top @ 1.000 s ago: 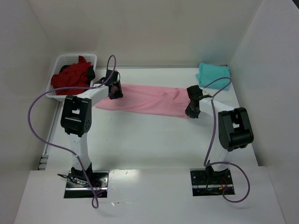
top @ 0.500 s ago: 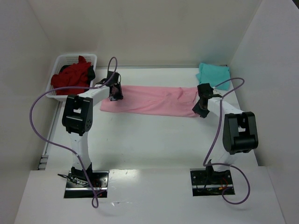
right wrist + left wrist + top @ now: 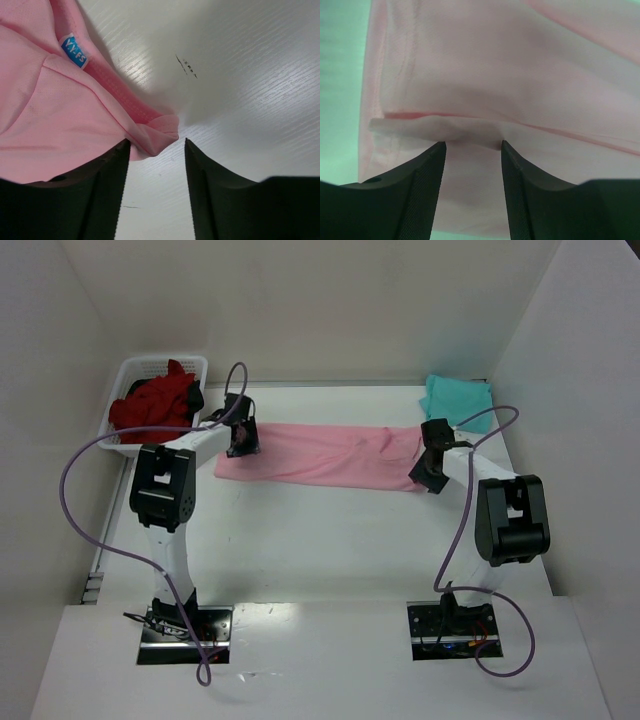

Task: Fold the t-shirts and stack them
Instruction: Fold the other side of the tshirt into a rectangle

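Observation:
A light pink t-shirt lies on the white table as a long folded strip between my two arms. My left gripper stands open over its left end; in the left wrist view a folded edge of the pink cloth lies just ahead of the fingertips, unclamped. My right gripper is open at the right end; in the right wrist view the shirt's curled corner rests on the table by the left fingertip. A teal t-shirt lies folded at the back right. Dark red t-shirts are heaped at the back left.
The red heap sits in a white lattice basket at the table's back left corner. White walls close in the left, back and right sides. Purple cables loop from both arms. A blue label shows on the pink cloth.
Both grippers have opened and let go of the pink shirt. The right gripper carried its end to the right first, stretching the strip flat; the left gripper barely moved.

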{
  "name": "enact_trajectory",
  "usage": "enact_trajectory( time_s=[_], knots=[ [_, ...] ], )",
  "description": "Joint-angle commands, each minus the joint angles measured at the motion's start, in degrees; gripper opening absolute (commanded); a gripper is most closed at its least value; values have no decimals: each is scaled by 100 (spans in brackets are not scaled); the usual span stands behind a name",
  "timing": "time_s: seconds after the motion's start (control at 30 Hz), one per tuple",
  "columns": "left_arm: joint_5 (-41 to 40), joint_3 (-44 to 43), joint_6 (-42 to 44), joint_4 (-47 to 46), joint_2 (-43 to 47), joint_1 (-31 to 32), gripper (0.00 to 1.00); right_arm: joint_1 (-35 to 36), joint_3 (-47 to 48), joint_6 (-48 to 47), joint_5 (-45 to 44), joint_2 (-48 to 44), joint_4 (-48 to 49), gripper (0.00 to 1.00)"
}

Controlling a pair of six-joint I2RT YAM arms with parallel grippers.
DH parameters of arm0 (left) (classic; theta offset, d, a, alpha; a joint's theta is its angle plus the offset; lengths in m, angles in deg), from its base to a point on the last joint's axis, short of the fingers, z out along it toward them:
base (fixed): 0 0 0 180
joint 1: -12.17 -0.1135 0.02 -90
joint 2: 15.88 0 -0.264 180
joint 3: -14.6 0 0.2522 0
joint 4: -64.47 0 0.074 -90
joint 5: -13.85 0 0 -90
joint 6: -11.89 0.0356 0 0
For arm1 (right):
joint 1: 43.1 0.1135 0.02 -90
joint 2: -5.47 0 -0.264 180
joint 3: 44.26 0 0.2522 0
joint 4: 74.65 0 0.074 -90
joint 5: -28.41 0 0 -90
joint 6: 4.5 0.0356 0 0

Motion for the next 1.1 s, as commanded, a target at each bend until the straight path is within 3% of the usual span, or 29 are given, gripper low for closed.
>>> enact_trajectory(
  time_s=[0.0, 0.17, 0.33, 0.5, 1.07],
  knots=[
    [-164, 198, 6, 5, 523, -113, 57, -51, 236, -72, -61, 60, 169, 49],
    [-450, 255, -43, 58, 524, -166, 60, -51, 236, -161, -61, 162, 221, 44],
    [-721, 308, 27, 75, 576, -195, 79, -113, 266, -226, -143, 175, 221, 39],
    [-665, 308, 80, 12, 576, -341, 81, -222, 289, -288, -167, 175, 221, 32],
    [4, 308, 185, -417, 418, -447, 43, -359, 342, -525, -175, 228, 221, 29]
  ],
)
